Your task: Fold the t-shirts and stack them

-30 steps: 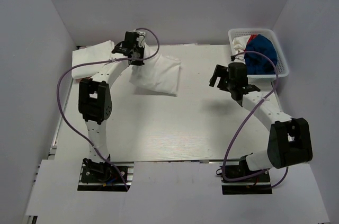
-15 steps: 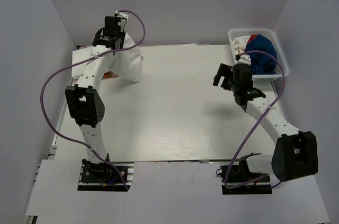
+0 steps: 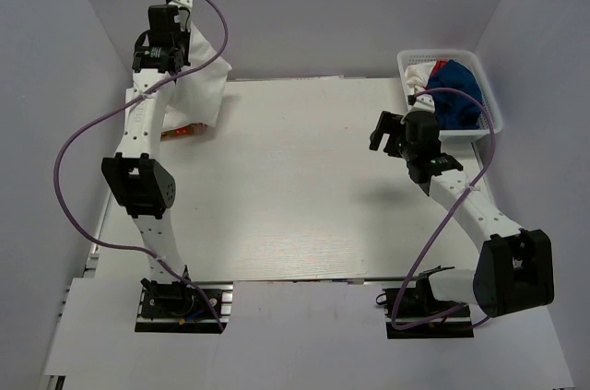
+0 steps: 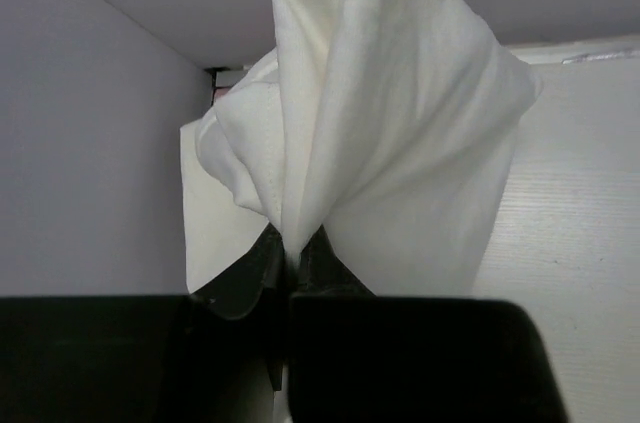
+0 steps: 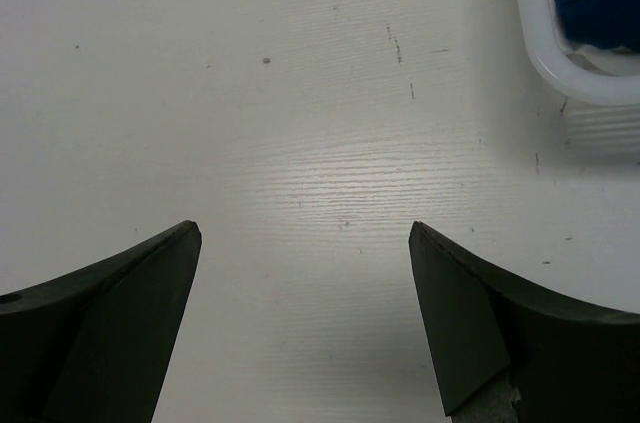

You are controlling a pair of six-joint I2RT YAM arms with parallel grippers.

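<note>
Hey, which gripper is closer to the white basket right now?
Right. The right gripper hangs open just beside the basket, at its table-centre side. The left gripper is far across the table, shut on a white t-shirt.

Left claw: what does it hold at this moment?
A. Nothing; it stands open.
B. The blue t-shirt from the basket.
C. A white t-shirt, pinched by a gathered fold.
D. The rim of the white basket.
C: in the left wrist view the left claw is shut on a gathered fold of the white t-shirt, which drapes from it.
</note>
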